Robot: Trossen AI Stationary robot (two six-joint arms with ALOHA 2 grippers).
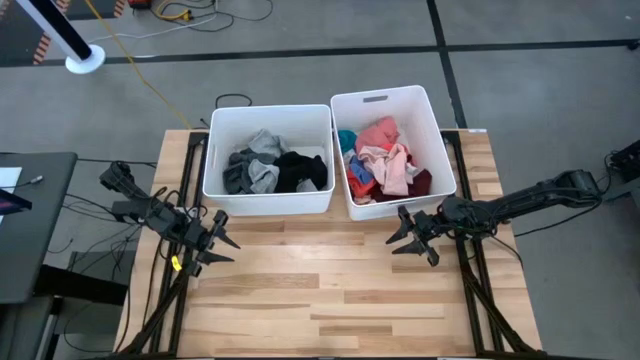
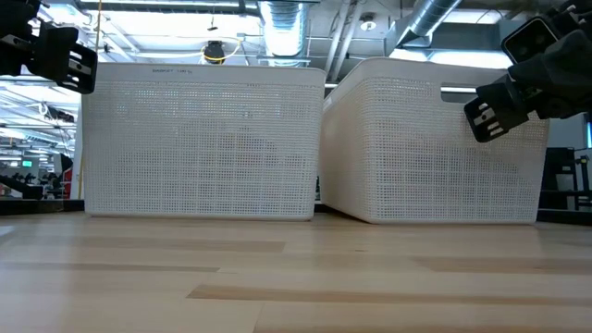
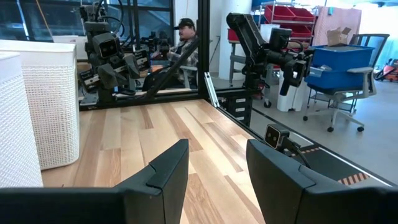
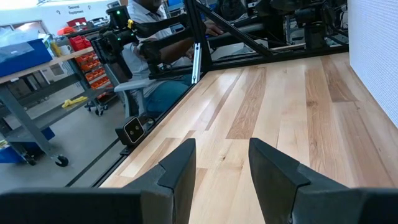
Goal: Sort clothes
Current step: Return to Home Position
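Clothes (image 1: 385,160) seem sorted into the bins (image 1: 268,200), so the spread left pincer (image 1: 222,243) and right pincer (image 1: 408,238) should retreat home.

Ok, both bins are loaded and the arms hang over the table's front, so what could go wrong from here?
The right gripper hangs open close to the right bin's front wall; a wide swing could knock that skewed bin. Its clothes are heaped, so a bump might spill some. A person sits beyond the table's side, possibly within an arm's sweep; the left gripper is open too.
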